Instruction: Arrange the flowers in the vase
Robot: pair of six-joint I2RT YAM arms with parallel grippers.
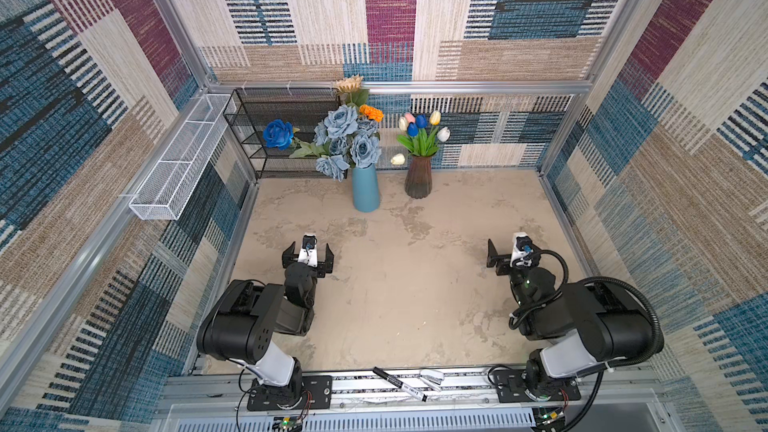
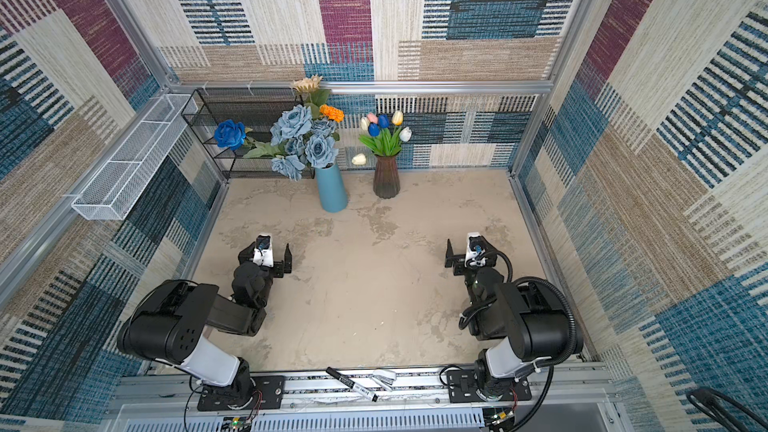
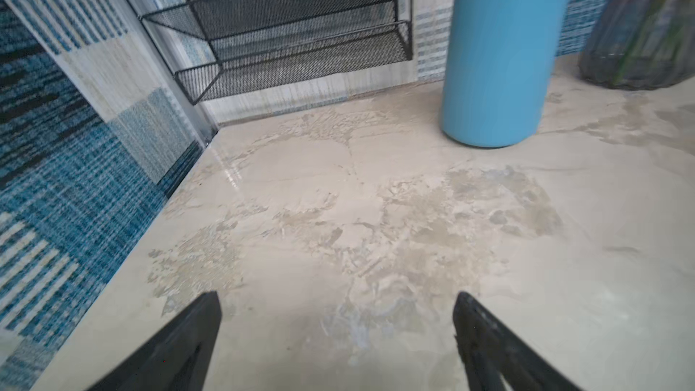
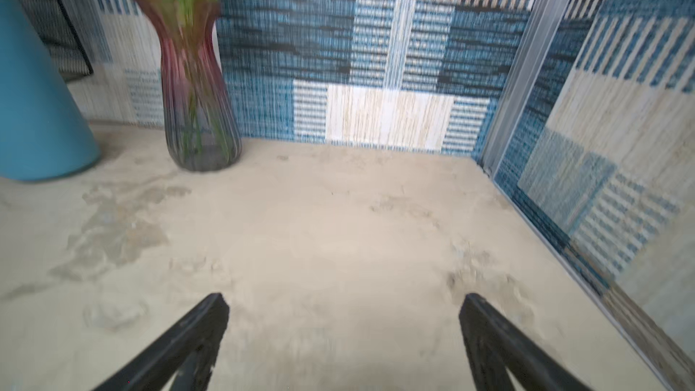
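Both top views: flowers (image 1: 347, 135) stand in two vases at the back wall, a smooth blue tapered vase (image 1: 366, 191) and a ribbed glass vase (image 1: 418, 180). Left wrist: left gripper (image 3: 337, 294) spread wide, empty, over mottled stone-look table (image 3: 338, 201). Right wrist: right gripper (image 4: 345, 296) spread wide, empty.

Roses (image 1: 347, 135) in blue vase (image 1: 366, 191); tulips (image 1: 419, 130), brown vase (image 1: 418, 180).

Bright, even light fills both top views; shadows on the desk (image 1: 415, 305) are soft and faint. The walls (image 1: 104, 118) bow at the edges. Both wrist views are blurred, the right more, with one small glare streak on the desk.
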